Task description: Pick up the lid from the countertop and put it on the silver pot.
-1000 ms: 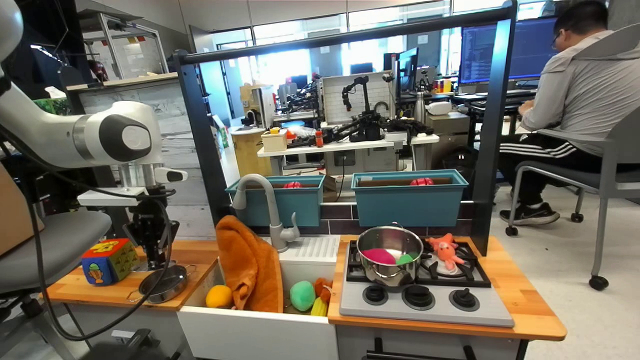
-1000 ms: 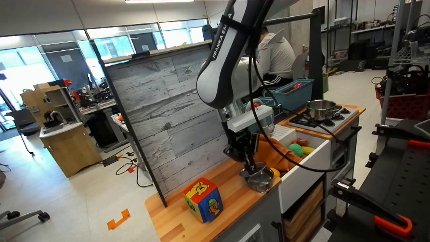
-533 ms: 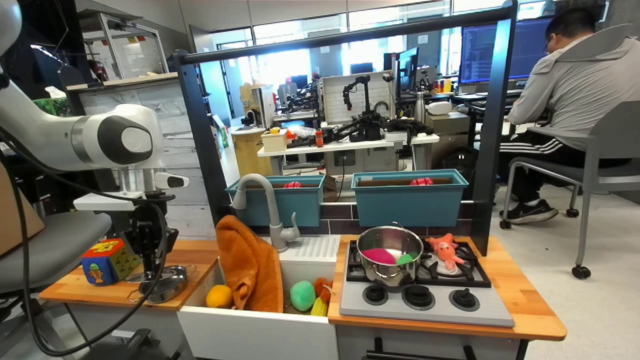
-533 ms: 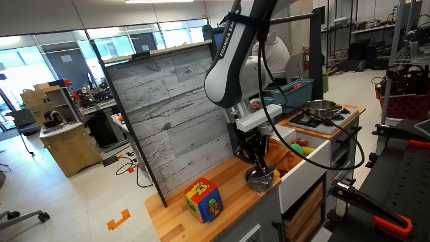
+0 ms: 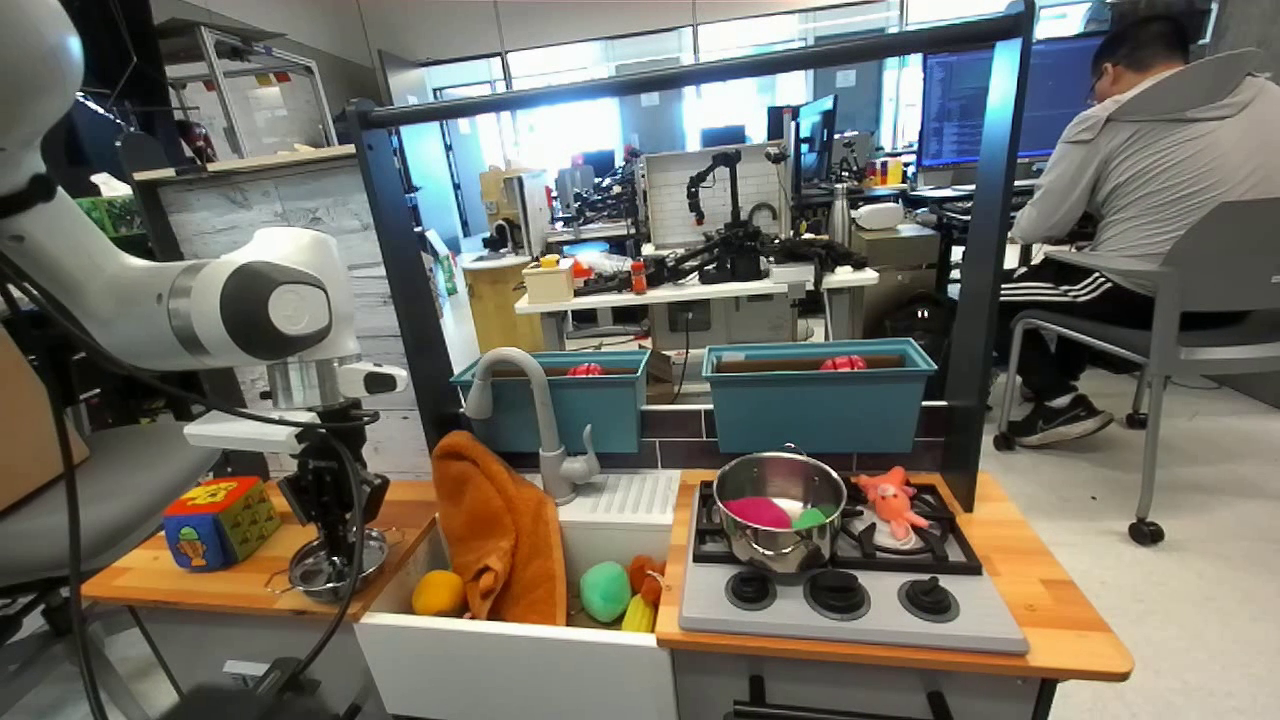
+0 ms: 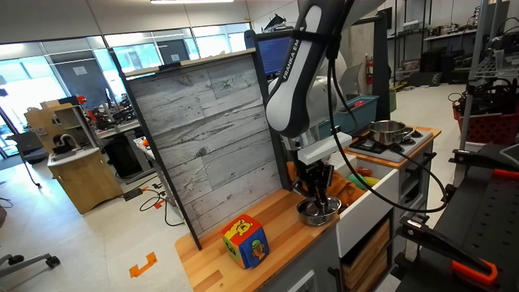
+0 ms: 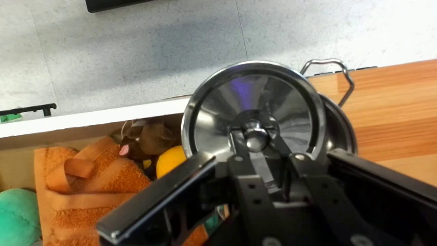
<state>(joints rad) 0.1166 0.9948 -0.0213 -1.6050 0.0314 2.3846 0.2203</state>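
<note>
My gripper [image 7: 256, 131] is shut on the knob of the lid [image 7: 218, 119], a round shiny metal disc, and points downward. The small silver pot [image 7: 343, 130] stands on the wooden countertop beside the sink. In the wrist view the lid covers most of the pot but sits off to the left; the pot's right side and one wire handle show. In both exterior views the gripper [image 5: 340, 552] [image 6: 323, 209] is directly above the pot [image 5: 312, 580] [image 6: 314, 222], fingertips around rim height. Whether the lid [image 6: 311, 209] touches the rim, I cannot tell.
A colourful soft cube [image 5: 220, 522] [image 6: 245, 241] stands beside the pot. The sink holds an orange cloth [image 5: 500, 530] and toy food. The faucet [image 5: 545, 420] rises behind it. A larger steel pot [image 5: 780, 540] stands on the stove. A cable [image 6: 344, 158] hangs from the arm.
My gripper has carried the lid lower over the pot, toward the sink side. The pot has shifted slightly toward the sink. The lid looks less tilted than half a second ago.
</note>
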